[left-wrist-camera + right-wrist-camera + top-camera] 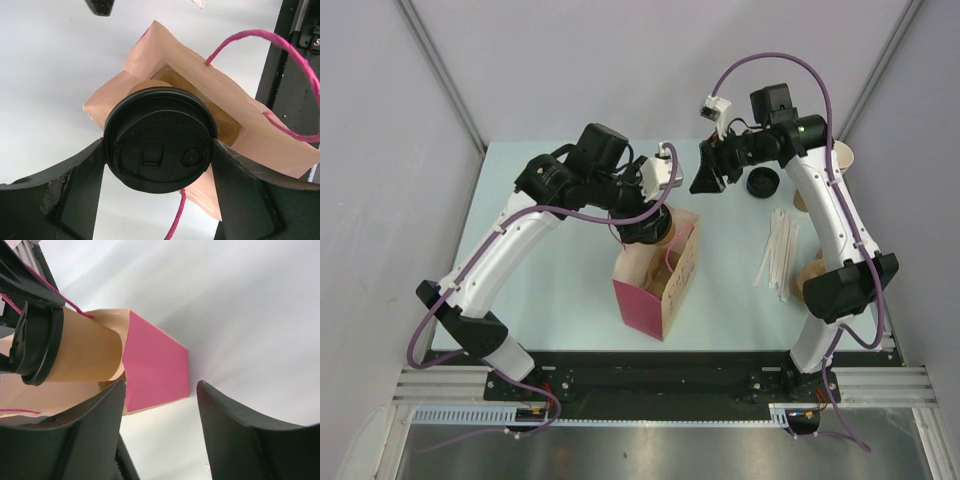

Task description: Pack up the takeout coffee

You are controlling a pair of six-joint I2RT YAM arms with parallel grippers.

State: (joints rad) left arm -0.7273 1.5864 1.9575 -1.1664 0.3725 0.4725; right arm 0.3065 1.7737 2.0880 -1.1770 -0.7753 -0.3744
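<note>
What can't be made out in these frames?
Bag contents: left wrist view, the takeout coffee covers most of the opening; top external, the left gripper does.
Coffee's base: right wrist view, at the bag's rim, inside or above unclear.
Tan object: top external, partly behind the right arm.

Pink bag (655, 300) upright at centre; white straws (778, 250), loose black lid (762, 184) to right.

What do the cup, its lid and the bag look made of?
Cup: matte tan paper, it seems, with a smooth rolled wall. Lid: black moulded plastic, slight sheen. Bag: creased paper, pink outside, tan inside; handles look like twisted pink cord.
</note>
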